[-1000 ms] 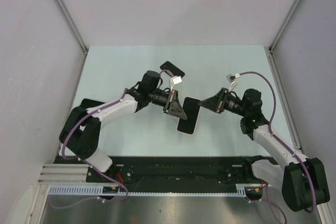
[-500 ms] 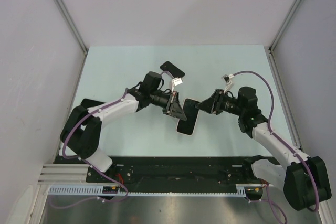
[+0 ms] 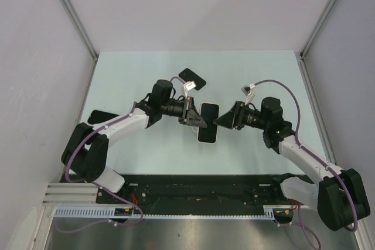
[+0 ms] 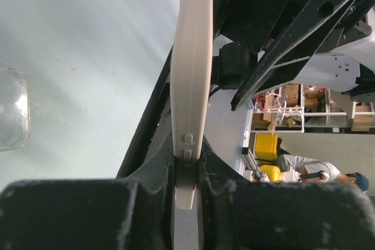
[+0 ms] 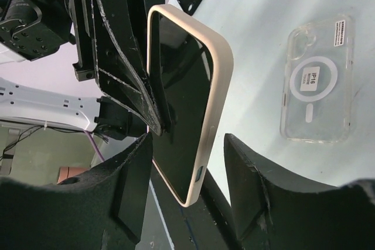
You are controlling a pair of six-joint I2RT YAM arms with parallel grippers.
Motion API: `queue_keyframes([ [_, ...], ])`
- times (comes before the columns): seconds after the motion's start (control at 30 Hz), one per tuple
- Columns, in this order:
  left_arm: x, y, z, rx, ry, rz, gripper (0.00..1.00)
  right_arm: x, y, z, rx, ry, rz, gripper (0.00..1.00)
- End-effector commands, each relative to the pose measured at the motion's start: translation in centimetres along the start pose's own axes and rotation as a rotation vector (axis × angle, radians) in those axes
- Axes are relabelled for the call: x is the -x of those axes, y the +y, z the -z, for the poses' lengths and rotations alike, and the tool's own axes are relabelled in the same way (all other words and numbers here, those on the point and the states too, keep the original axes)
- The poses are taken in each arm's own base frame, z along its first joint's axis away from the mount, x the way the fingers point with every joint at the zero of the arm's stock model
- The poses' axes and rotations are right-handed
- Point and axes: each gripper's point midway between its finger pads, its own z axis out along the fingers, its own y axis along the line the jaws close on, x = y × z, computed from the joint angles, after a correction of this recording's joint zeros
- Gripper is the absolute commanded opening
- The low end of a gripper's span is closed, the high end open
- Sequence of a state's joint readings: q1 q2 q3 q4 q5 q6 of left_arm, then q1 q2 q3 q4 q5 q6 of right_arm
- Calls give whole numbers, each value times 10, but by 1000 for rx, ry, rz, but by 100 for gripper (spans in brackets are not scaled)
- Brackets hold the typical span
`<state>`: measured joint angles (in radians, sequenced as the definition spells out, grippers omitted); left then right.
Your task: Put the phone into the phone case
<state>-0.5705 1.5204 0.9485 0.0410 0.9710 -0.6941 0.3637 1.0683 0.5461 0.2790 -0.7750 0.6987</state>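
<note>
The phone [image 5: 181, 86] has a dark screen set inside a cream phone case [image 5: 215, 98] whose rim runs all round it. It is held up off the table roughly flat, screen up. My left gripper [image 4: 187, 165] is shut on one long side of the cased phone [image 4: 190, 57], seen edge-on with two cream side buttons. In the top view the phone [image 3: 208, 124] hangs between both arms, with the left gripper [image 3: 197, 120] on its left. My right gripper [image 5: 188, 147] is open, its fingers [image 5: 246, 185] standing either side of the phone's lower corner without touching; in the top view the right gripper [image 3: 222, 120] is at the phone's right.
A clear case [image 5: 316, 80] with a round ring and a white label lies flat on the pale table; the left wrist view catches the clear case's corner [image 4: 12, 109]. A small dark flat item [image 3: 192, 78] lies behind the grippers. Walls close in the table [image 3: 246, 74].
My right gripper has opened and moved left up to the phone. The left arm has shifted the phone slightly back and turned it straighter, still gripping it.
</note>
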Motion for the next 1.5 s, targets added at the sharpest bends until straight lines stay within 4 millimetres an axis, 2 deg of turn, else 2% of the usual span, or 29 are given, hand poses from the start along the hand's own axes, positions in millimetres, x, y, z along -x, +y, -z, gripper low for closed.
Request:
queue_keyframes([
  [0.0,11,-34,8,-97,-42,-73,0,8,11,-5,39,-31,37,56],
  [0.1,10,-33,8,-98,-38,-68,0,9,11,-7,41,-33,30,51],
  [0.17,10,-29,7,-84,-45,-55,0,9,9,-8,37,-33,18,34],
  [0.2,13,-23,6,-56,-59,-34,0,8,7,-9,33,-31,11,18],
  [0.3,16,-13,2,-13,-71,-9,0,10,1,-10,1,-46,-18,0],
  [0.43,18,2,2,69,-77,0,0,12,-2,-10,-22,-58,-37,0],
  [0.47,15,4,3,86,-66,14,0,12,-3,-10,-29,-60,-40,1],
  [0.5,15,7,3,96,-63,20,0,10,-5,-9,-39,-56,-42,16],
  [0.57,13,16,5,132,-56,41,0,11,-6,-6,-59,-67,-41,35],
  [0.6,15,22,9,150,-68,50,0,11,-6,-5,-63,-69,-29,53],
  [0.67,14,31,16,177,-76,74,0,11,-8,-1,-85,-75,-26,74],
  [0.7,17,38,24,194,-92,76,0,14,-3,4,-82,-89,5,99],
  [0.77,13,50,36,252,-90,108,0,15,-7,9,-117,-103,8,100],
  [0.8,16,62,47,291,-104,95,0,19,-4,15,-120,-124,23,100],
  [0.9,9,96,71,403,-108,164,0,24,-7,25,-147,-145,43,100],
  [1.0,0,123,84,421,-106,247,0,23,-9,31,-153,-140,39,100],
  [1.13,-15,152,92,481,-70,306,0,21,-11,36,-158,-128,33,100],
  [1.37,-39,181,96,548,-22,380,0,14,-14,39,-173,-106,46,100],
  [1.47,-50,196,103,634,0,400,10,14,-12,40,-167,-104,48,100],
])
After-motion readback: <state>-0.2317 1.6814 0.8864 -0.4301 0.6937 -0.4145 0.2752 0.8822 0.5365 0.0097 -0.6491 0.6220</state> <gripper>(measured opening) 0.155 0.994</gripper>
